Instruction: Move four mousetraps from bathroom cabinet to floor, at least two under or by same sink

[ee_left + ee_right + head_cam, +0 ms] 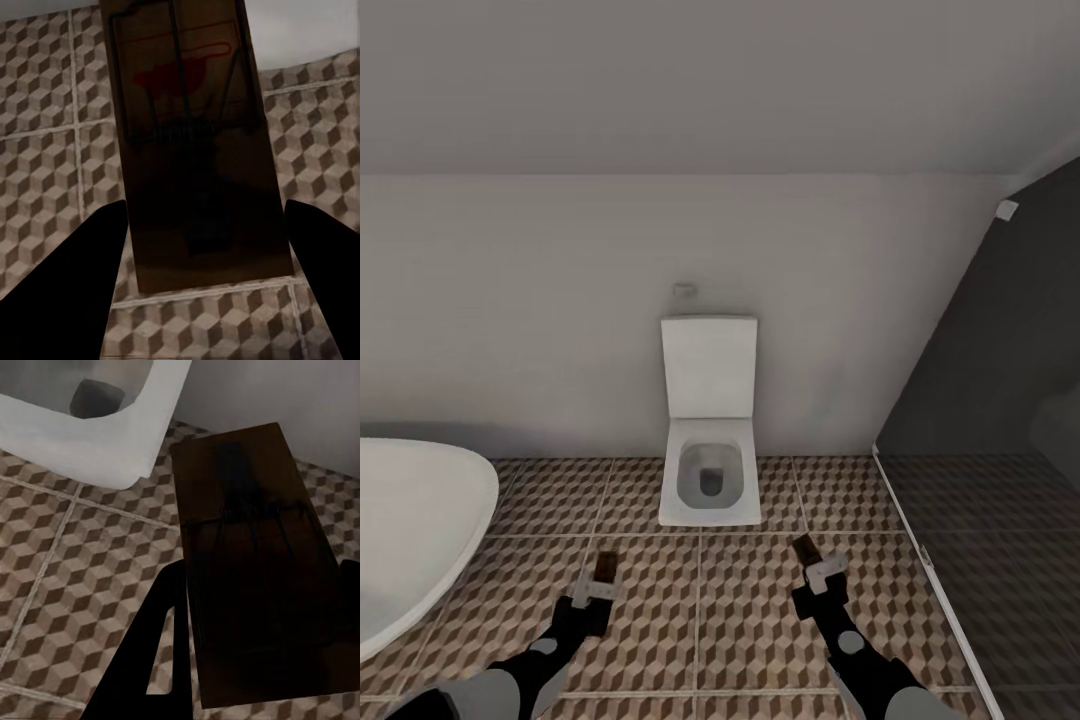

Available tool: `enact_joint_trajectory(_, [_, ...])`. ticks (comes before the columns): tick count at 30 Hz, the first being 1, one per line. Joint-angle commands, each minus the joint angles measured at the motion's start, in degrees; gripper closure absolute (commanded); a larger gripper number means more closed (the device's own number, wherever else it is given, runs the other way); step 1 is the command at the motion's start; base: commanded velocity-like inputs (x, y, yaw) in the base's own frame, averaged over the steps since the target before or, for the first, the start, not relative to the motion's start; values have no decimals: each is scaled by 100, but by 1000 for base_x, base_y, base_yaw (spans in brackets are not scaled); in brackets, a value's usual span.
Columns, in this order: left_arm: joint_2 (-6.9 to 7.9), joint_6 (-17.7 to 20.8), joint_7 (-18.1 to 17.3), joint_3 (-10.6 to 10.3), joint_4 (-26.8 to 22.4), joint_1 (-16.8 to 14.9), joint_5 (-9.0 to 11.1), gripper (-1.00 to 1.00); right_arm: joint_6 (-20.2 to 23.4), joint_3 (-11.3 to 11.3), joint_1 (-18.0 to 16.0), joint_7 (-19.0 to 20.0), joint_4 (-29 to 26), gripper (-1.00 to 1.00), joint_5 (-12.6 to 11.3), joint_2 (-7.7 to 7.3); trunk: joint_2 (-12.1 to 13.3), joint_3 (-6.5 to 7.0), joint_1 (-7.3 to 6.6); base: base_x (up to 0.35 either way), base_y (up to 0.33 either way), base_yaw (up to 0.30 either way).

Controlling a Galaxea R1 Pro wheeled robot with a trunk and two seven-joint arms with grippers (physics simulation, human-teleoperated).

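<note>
Each gripper holds one mousetrap above the bathroom floor (pixel 700 640) of cube-pattern tiles. My left gripper (pixel 598 585) is shut on a brown wooden mousetrap (pixel 605 566). In the left wrist view that mousetrap (pixel 195 142), with its wire parts and a red print, sits between the dark fingers (pixel 71 289) of the left gripper (pixel 204 251). My right gripper (pixel 816 572) is shut on another mousetrap (pixel 804 550). It appears dark (pixel 251 562) in the right wrist view, between the right gripper's (pixel 259 622) fingers (pixel 154 660). The cabinet and the bathroom sink are out of view.
A white toilet (pixel 710 470) with its lid up stands against the wall straight ahead, and its bowl (pixel 90 427) is close to the right gripper. A white oval bathtub (pixel 410 530) lies at the left. A glass shower screen (pixel 930 560) and dark shower floor bound the right.
</note>
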Motion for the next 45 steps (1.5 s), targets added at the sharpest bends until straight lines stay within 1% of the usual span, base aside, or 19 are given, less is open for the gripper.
enact_joint_trajectory(1, [-4,-59,-21,-47,20,22,42,100,-73,-19,-6,-19,45,100,56,1,-11,-10,3,0,0,0])
enact_joint_trajectory(4, [-9,-202,-25,-48,23,107,43,100,-419,-23,43,-24,96,100,56,-6,-11,-10,3,0,0,0])
enact_joint_trajectory(7, [-11,-255,-31,-48,24,151,43,100,-782,-27,144,-31,110,100,48,-9,-11,-10,3,0,0,0])
enact_joint_trajectory(11, [-16,-269,-30,-54,25,164,43,100,-930,-27,221,-40,109,100,50,-10,-11,-10,3,0,0,0])
enact_joint_trajectory(16, [-44,-274,-25,-55,25,173,40,100,-979,-31,254,-52,106,100,47,-10,-11,-10,3,0,0,0])
enact_joint_trajectory(29, [-49,-274,0,-48,25,177,34,100,-990,-43,255,-62,100,100,42,-10,-532,-252,289,0,0,0])
enact_joint_trajectory(45, [-49,-276,8,-48,25,194,34,100,-992,-43,253,-62,95,100,41,-10,-1174,-675,640,0,0,0])
